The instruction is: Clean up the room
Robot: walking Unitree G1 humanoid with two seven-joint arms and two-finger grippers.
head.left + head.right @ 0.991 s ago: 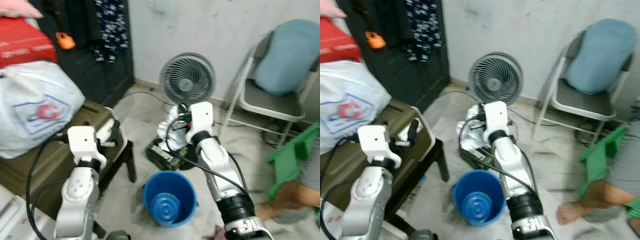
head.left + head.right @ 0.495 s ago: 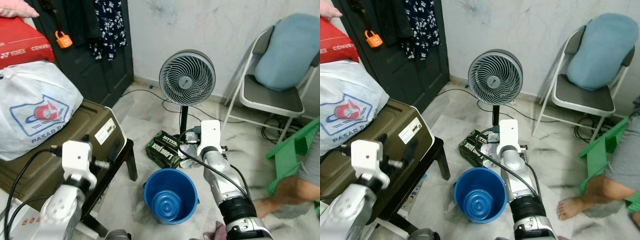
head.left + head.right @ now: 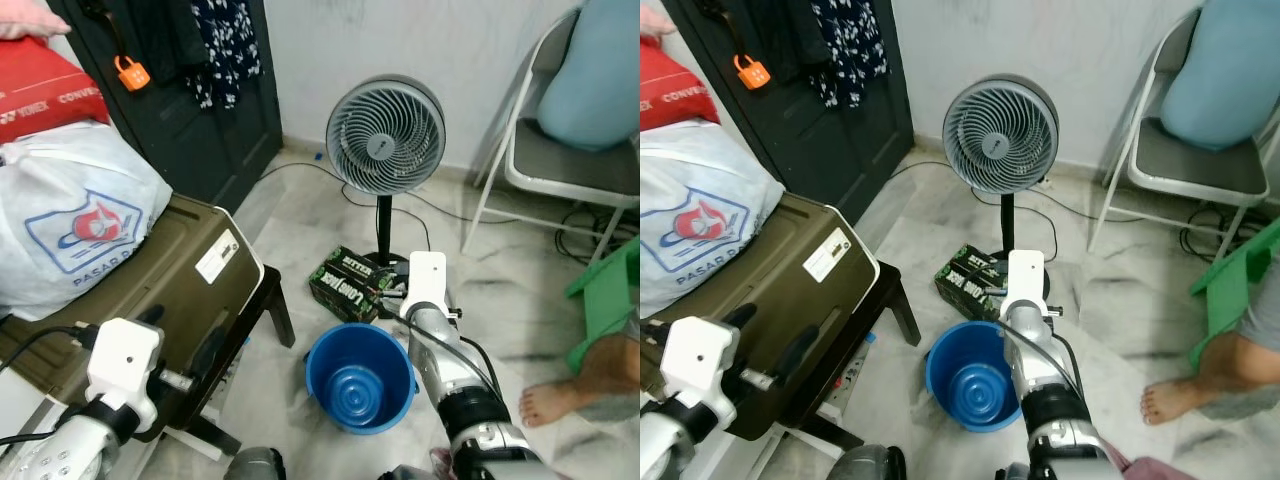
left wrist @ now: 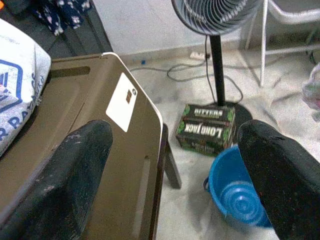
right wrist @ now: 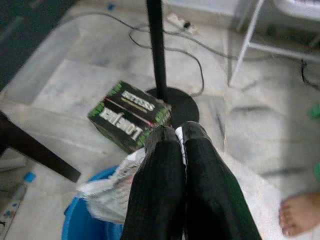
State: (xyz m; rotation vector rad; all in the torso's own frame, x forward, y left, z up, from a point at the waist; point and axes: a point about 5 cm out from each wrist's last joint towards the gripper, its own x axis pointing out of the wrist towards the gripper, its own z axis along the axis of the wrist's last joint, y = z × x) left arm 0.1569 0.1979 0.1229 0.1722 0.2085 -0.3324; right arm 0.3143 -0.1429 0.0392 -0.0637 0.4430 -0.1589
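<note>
Right end effector [image 5: 182,142] clamped on crumpled paper [image 5: 112,187] just above bucket [image 3: 360,377] rim, 1 o'clock side; drop pending. Left end effector [image 4: 175,165] spread wide, idle. Box [image 3: 349,284] left on floor

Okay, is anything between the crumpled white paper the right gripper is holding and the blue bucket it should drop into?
Nothing visible blocks it. The right gripper is shut on the crumpled white paper, held just above the rim of the round blue plastic bucket, whose mouth is open. The green-and-black cardboard box sits on the floor beyond the bucket, out of the way.
</note>
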